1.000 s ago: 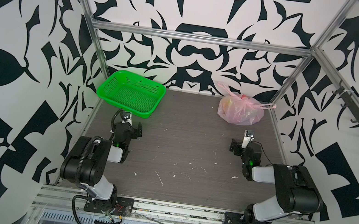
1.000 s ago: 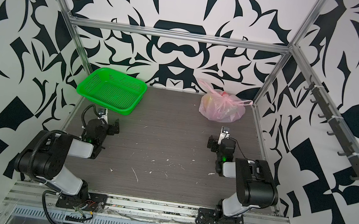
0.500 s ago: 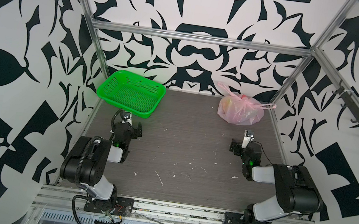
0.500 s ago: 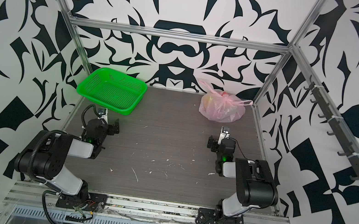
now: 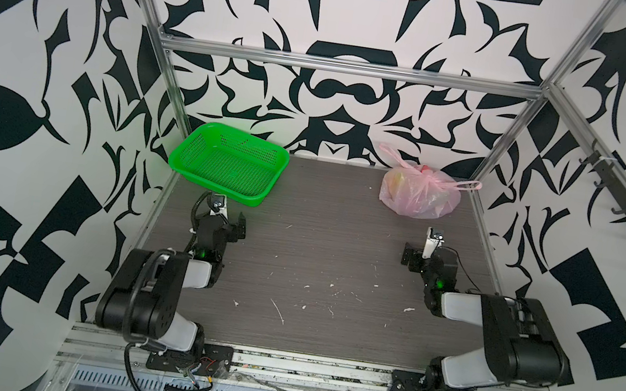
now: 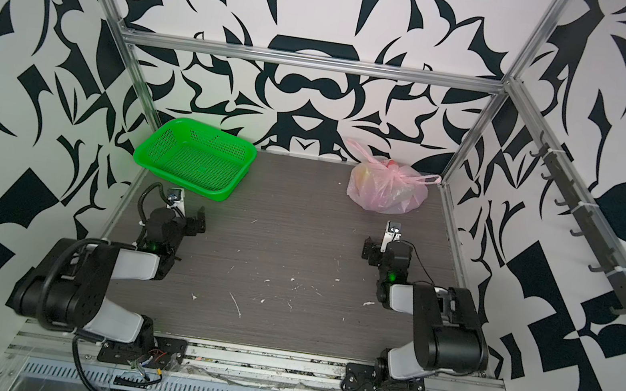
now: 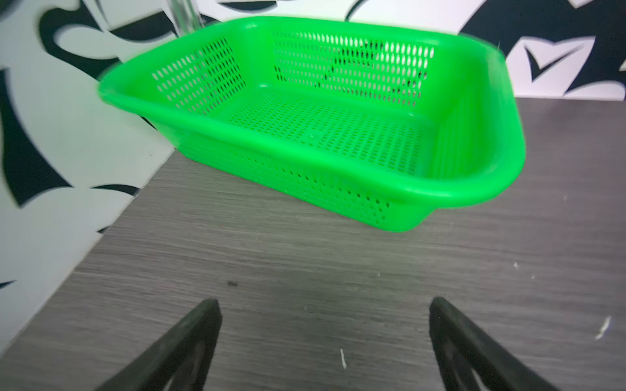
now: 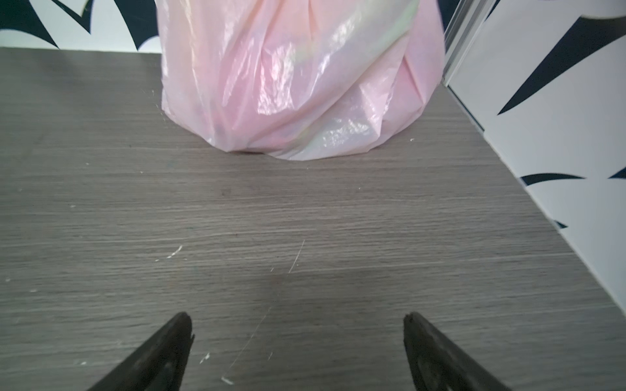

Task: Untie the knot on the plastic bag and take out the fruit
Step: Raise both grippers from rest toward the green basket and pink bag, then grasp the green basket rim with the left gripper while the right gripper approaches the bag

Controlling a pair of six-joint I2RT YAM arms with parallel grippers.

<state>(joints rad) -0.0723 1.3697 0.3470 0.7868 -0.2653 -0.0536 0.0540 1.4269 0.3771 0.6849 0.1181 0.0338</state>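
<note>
Both arms have only just begun to move: the right gripper [image 8: 297, 318] and left gripper [image 7: 324, 302] have risen slightly, so the task has not really begun and the knot [image 5: 426, 171] is untouched. Both grippers are released, jaws spread wide, holding nothing and touching nothing, low over the table [image 5: 315, 255] on folded arms. From the right gripper the bag [image 8: 298, 84] lies dead ahead at 12 o'clock, near but apart, with bare tabletop between them. That wrist view shows only its lower bulge, wrinkled pink film resting on the table. In both top views the bag sits at about 1 o'clock on the table, close to the back wall, with the knot on top and its loops [image 5: 468, 184] sticking out toward roughly 10 and 3 o'clock. The fruit [image 5: 399, 181] is sealed inside, showing only as yellowish and reddish tints through the film. From the left gripper the basket [image 7: 305, 159] lies at 12 o'clock, empty. It stands at about 11 o'clock on the table, well apart from the bag. I judge the right arm better placed to reach a loop first.
</note>
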